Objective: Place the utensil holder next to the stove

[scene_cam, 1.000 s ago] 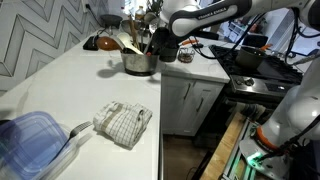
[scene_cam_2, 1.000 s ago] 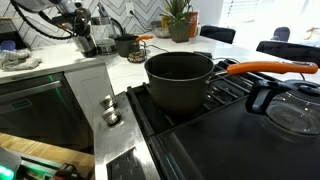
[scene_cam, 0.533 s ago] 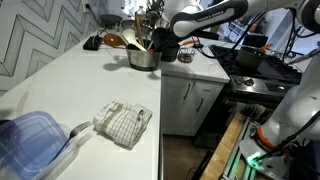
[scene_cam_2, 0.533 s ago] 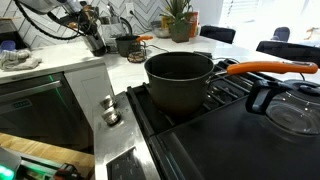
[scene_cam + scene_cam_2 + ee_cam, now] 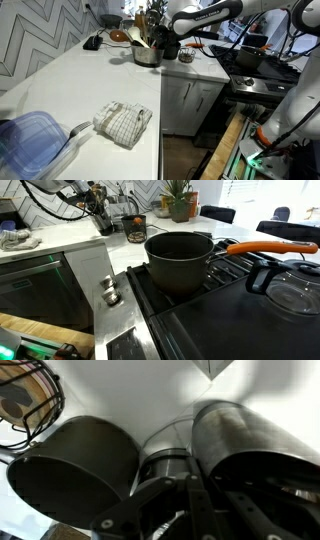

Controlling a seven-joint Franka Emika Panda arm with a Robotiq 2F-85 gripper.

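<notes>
The utensil holder (image 5: 146,54) is a low grey-metal pot full of wooden spoons and other utensils, near the far end of the white counter (image 5: 90,85). My gripper (image 5: 163,45) is shut on its rim on the stove side. In an exterior view the holder (image 5: 103,221) shows small at the back left with the gripper (image 5: 96,210) on it. The wrist view shows the grey pot (image 5: 250,445) beside my fingers (image 5: 185,500). The black stove (image 5: 256,66) stands past the counter's end, and it fills the foreground in an exterior view (image 5: 230,310).
A dark pot with an orange handle (image 5: 180,260) sits on the stove. A small dark saucepan (image 5: 185,56) stands by the holder. A checked cloth (image 5: 122,122) and a blue plastic container (image 5: 35,140) lie at the near counter end. A plant (image 5: 180,200) stands behind.
My gripper and the utensil holder have moved together along the counter toward the stove end. The cloth and container have not moved.
</notes>
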